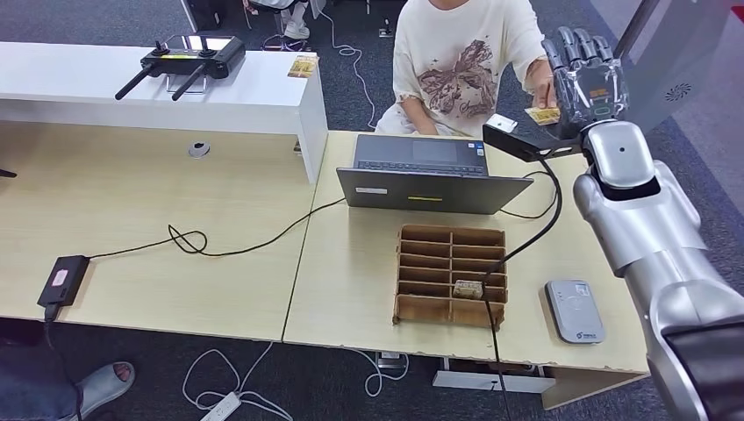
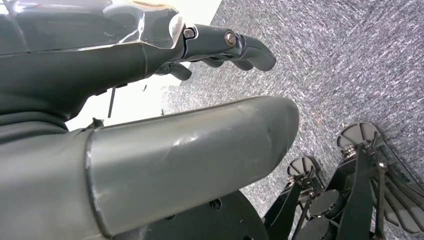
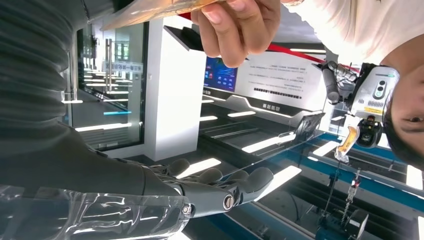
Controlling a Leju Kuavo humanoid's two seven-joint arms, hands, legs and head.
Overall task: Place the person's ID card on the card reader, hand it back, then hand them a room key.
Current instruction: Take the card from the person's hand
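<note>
1. The right hand is raised with fingers spread, beside the ID card.
2. A person's hand holds the card.
3. The card reader lies near the tabletop's front right corner.
4. The left hand hangs empty, fingers extended.

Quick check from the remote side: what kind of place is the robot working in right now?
Probably a mock reception counter in a tech showroom or lab: pale wooden desk with an open grey laptop, a grey card reader, a brown compartmented cardboard key tray, and a person in a cream T-shirt opposite.

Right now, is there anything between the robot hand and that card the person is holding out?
Nothing visible. The right robot hand is raised next to the ID card, which the person's hand holds out over the desk's far edge.
</note>
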